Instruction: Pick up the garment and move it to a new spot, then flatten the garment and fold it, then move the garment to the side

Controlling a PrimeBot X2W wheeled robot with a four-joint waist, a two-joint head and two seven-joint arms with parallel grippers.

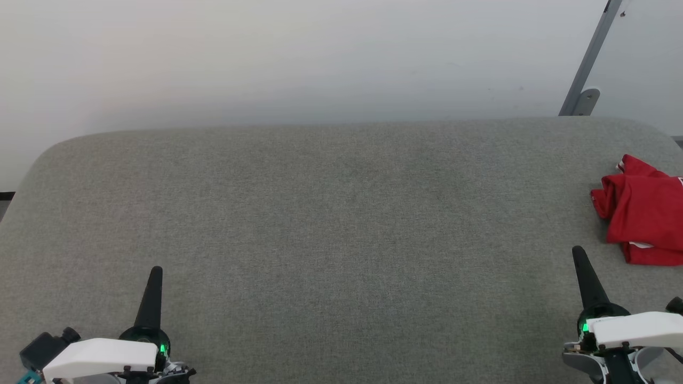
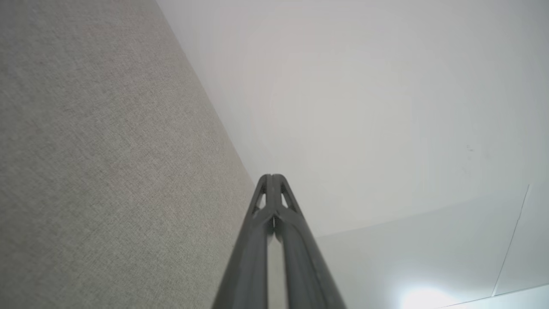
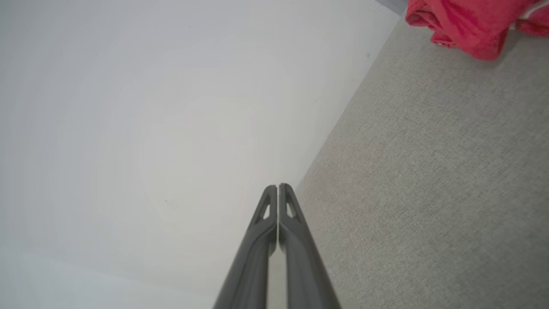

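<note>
Garment (image 1: 645,216): one; grey pad (image 1: 341,240): one

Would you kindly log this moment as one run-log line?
red shirt: bunched, grey table's right side | left end effector: shut, empty | right end effector: shut, empty, apart from shirt

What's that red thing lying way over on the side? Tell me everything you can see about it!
It is the garment, a soft red shirt, lying bunched in loose folds with small bits of white peeking out at its edges. It rests on the grey fabric surface, far to the robot's right, partly cut off by the head view's edge. Where it shows, only that surface touches it; the right gripper, shut, stands apart from it.
</note>
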